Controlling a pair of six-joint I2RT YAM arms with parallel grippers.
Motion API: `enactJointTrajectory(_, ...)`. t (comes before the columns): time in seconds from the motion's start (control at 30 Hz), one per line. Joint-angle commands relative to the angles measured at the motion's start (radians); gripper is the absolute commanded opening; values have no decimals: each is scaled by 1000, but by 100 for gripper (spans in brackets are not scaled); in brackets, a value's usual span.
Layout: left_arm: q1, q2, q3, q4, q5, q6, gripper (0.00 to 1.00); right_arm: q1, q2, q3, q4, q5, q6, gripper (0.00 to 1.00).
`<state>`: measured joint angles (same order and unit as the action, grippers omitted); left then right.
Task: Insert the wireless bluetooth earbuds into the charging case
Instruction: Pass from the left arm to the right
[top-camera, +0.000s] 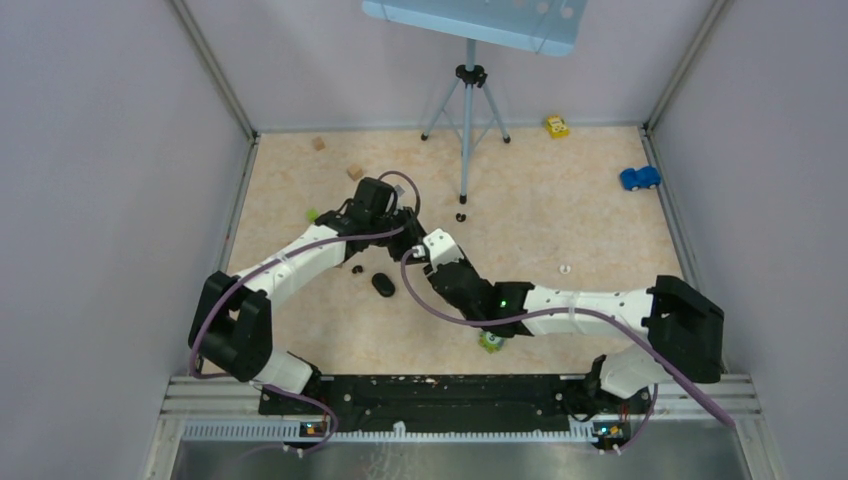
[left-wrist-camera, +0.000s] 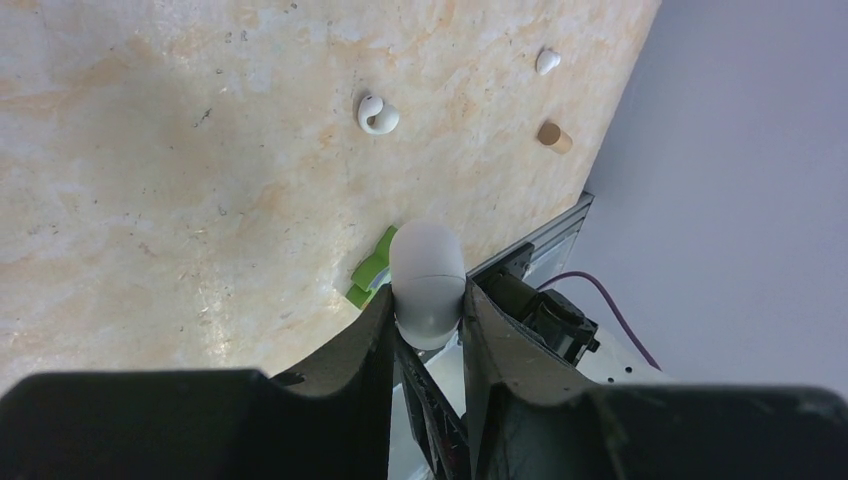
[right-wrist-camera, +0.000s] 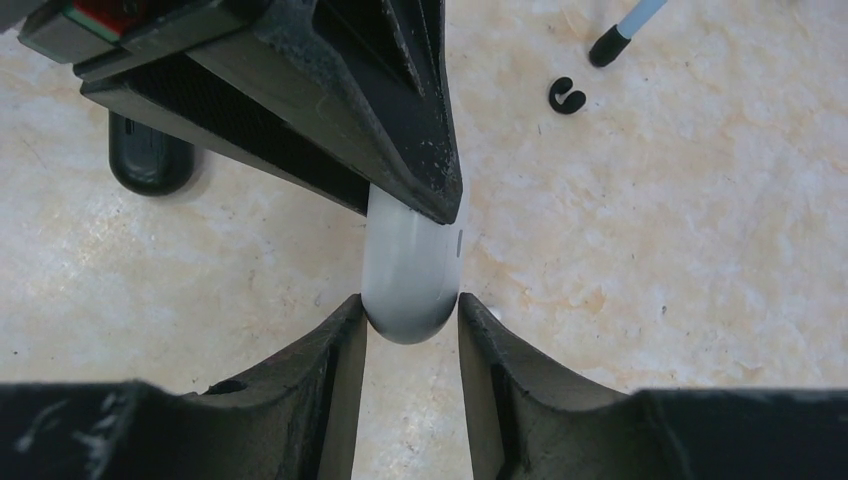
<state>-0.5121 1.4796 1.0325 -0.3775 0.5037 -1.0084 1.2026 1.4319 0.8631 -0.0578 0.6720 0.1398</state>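
A white charging case (left-wrist-camera: 426, 270) hangs shut above the table, with my left gripper (left-wrist-camera: 425, 305) shut on one end. Its other rounded end (right-wrist-camera: 410, 285) sits between the tips of my right gripper (right-wrist-camera: 410, 315), and both tips touch it. The left gripper's black fingers (right-wrist-camera: 380, 100) cover the case's upper part in the right wrist view. Two white earbuds (left-wrist-camera: 377, 115) (left-wrist-camera: 546, 62) lie on the table. A black earbud (right-wrist-camera: 567, 95) lies near the tripod foot (right-wrist-camera: 620, 35). A black charging case (right-wrist-camera: 150, 165) rests shut on the table beside the grippers (top-camera: 405, 228).
A tripod (top-camera: 467, 130) stands behind the grippers. A blue toy car (top-camera: 639, 178) and a yellow toy (top-camera: 557, 126) sit at the back right. Wooden cubes (top-camera: 354, 172) lie back left, a wooden peg (left-wrist-camera: 553, 137) near the wall. A green piece (top-camera: 490, 341) lies under the right arm.
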Motion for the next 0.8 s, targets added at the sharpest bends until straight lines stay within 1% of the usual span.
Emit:
enactJointTrajectory(0.0, 4, -30, 40, -10, -7, -3, 0, 13, 26, 65, 78, 38, -15, 37)
enactJointTrajectory(0.07, 4, -29, 41, -13, -6, -5, 0, 16, 27, 67, 93, 37, -21, 35)
enactJointTrajectory(0.2, 4, -25, 42, -6, 5, -8, 0, 16, 30, 71, 103, 43, -18, 22)
enactJointTrajectory(0.23, 4, -25, 40, -6, 5, -9, 0, 17, 31, 75, 106, 45, -16, 17)
enactJointTrajectory(0.33, 3, -25, 39, 1, 12, -9, 0, 16, 33, 80, 109, 58, -15, 0)
enactJointTrajectory(0.4, 3, -31, 32, 22, 18, -10, 2, 16, 33, 78, 112, 65, -18, 0)
enactJointTrajectory(0.47, 3, -42, 7, 68, 26, -24, 12, 16, 33, 80, 116, 69, -18, 0)
enactJointTrajectory(0.5, 5, -49, -4, 90, 32, -29, 22, 16, 33, 79, 116, 71, -18, 0)
enactJointTrajectory(0.53, 5, -51, -10, 103, 34, -30, 35, 16, 32, 80, 117, 71, -18, 0)
enactJointTrajectory(0.57, 5, -50, -11, 106, 38, -29, 43, 17, 31, 80, 116, 72, -16, 0)
enactJointTrajectory(0.6, 4, -49, -10, 108, 41, -26, 50, 16, 30, 78, 115, 71, -17, 0)
enactJointTrajectory(0.77, 11, -45, -3, 106, 48, -9, 69, 17, 25, 66, 108, 75, -14, 0)
